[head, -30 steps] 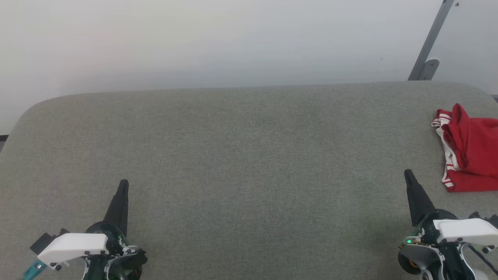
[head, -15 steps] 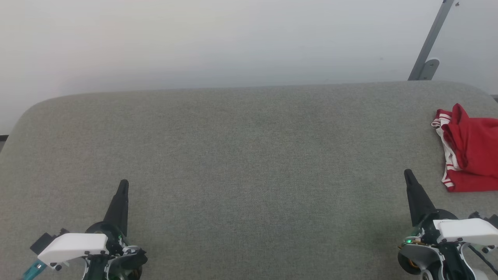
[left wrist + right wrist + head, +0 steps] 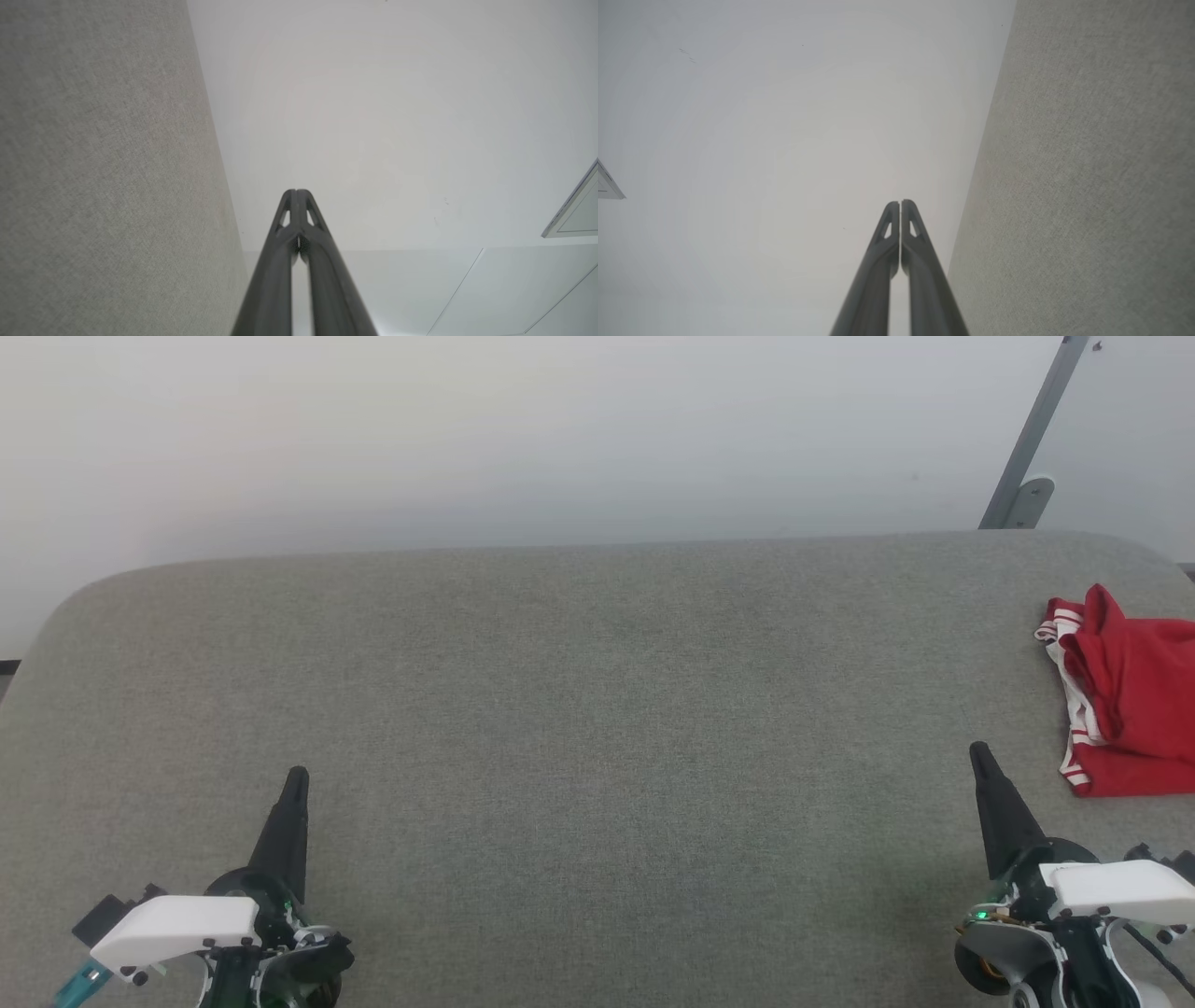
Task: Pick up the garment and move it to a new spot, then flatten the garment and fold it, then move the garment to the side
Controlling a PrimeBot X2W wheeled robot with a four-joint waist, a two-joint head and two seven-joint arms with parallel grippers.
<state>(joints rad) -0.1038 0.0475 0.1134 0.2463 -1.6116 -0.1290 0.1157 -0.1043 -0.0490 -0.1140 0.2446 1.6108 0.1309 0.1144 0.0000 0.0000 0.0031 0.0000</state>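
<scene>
The garment, bright red with red-and-white striped trim, lies folded at the far right of the grey fabric table, partly cut off by the picture's edge. My right gripper rests at the lower right, shut and empty, its tip a short way left of and below the garment. Over at the lower left sits my left gripper, also shut with nothing in it. Both wrist views show each pair of fingers pressed together, the left gripper and the right gripper pointing along the table toward a pale wall.
A pale wall rises behind the table's rounded far edge. A grey metal strut leans at the back right. The table cloth stretches broad and bare between the two grippers.
</scene>
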